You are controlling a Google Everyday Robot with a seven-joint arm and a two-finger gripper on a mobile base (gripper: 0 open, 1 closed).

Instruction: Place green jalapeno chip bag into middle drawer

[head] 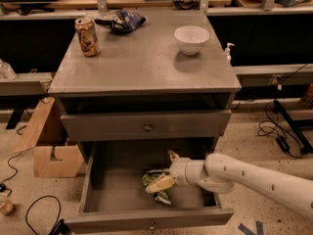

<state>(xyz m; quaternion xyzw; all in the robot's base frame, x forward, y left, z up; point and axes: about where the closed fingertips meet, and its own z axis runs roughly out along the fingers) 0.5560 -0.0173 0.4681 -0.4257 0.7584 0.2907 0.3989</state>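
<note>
The green jalapeno chip bag [149, 179] lies on the floor of the open middle drawer [117, 218], right of its centre. My gripper [165, 170] reaches into the drawer from the right on a white arm. Its fingers are spread. One fingertip [172, 155] points toward the back of the drawer and the other lies over the bag. The bag rests on the floor and is not gripped.
The shallower drawer [147, 127] above is slightly open. On the cabinet top stand a drink can [87, 36], a dark foil snack bag [120, 20] and a white bowl [191, 39]. A cardboard box [51, 148] sits on the floor at left, cables at right.
</note>
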